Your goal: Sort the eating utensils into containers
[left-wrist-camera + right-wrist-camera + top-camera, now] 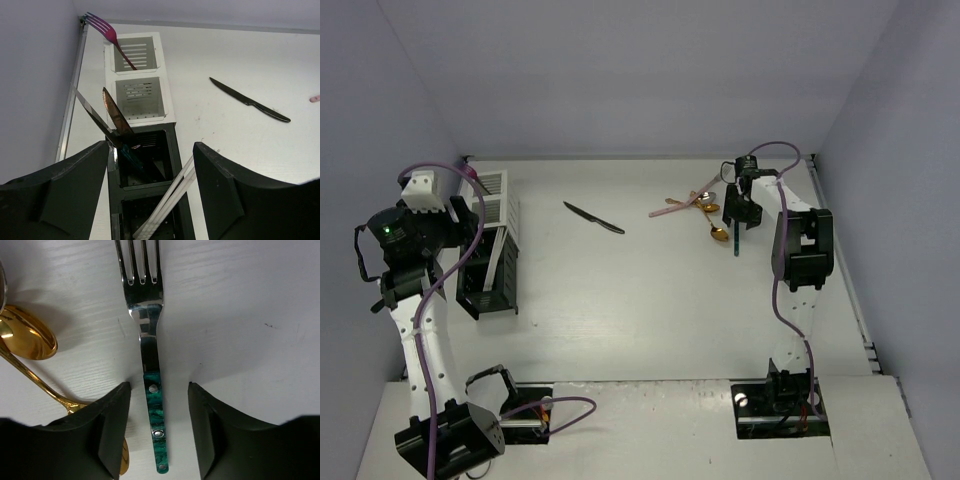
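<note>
My left gripper (150, 150) is open and empty above the black caddy (186, 165), which holds white chopsticks (172, 195) and a teal-handled knife (116, 117). The white caddy (167, 92) beyond it holds a pink fork (107, 34). A black knife (249, 100) lies on the table, also in the top view (593, 217). My right gripper (159, 387) is open, low over the table, its fingers either side of the handle of a teal-handled fork (149, 347) without touching it. Gold spoons (31, 340) lie just left of it.
In the top view, the black caddy (480, 300) and white caddy (495, 195) stand along the left wall. A pink fork and gold spoons (692, 203) lie in a cluster left of my right gripper (737, 215). The right wall is close behind the right arm.
</note>
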Robot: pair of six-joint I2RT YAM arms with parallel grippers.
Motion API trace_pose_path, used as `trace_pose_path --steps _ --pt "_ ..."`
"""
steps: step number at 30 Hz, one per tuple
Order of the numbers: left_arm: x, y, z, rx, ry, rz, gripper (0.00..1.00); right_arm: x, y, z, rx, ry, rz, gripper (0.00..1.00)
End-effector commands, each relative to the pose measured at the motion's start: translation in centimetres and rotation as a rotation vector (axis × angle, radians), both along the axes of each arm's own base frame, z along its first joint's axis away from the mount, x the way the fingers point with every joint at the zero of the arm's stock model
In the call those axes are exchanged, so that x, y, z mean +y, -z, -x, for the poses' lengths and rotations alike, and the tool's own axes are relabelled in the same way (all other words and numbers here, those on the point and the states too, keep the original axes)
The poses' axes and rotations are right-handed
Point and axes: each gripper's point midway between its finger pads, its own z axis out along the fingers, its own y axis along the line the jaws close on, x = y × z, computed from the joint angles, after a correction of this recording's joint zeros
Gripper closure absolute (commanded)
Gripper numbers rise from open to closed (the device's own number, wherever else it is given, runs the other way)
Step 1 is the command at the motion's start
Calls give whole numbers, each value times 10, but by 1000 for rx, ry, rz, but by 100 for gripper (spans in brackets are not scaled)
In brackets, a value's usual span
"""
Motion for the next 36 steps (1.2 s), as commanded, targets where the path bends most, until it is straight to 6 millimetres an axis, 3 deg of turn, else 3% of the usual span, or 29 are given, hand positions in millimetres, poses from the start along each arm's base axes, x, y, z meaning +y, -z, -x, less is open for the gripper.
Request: trace_pose_path --steps 1,4,6,10,14,17,22,24,26,29,34,36 --pt "-1 -28 -4 -81 20 -46 35 -5 5 1 18 20 14 61" --pt "-3 -34 -5 -91 27 -37 34 -4 10 9 41 6 5 90" --pt "-5 -42 -6 -107 19 0 34 -4 0 12 38 -13 8 99" --pt "-8 -55 -7 -125 14 55 34 0 -55 5 -69 -93 18 100" --pt "-16 -77 -13 -129 54 162 31 14 -141 -5 -256 -205 36 100" --pt "-33 -93 -20 -130 130 320 30 55 -200 1 -392 -360 -20 100" --pt "-88 -129 -26 -181 378 595 29 156 -252 31 -522 -668 -217 100" --pt "-109 -131 -24 -196 429 594 29 199 -260 48 -537 -794 -275 100" --pt "-143 -131 -16 -203 497 561 30 229 -266 60 -551 -883 -312 100" --pt "-186 -115 -6 -154 564 585 30 281 -271 89 -555 -1020 -384 100" --pt "-231 -78 2 -39 588 656 30 335 -277 119 -576 -1100 -405 100" --pt "-242 -71 4 -15 587 669 30 345 -275 122 -574 -1101 -408 100"
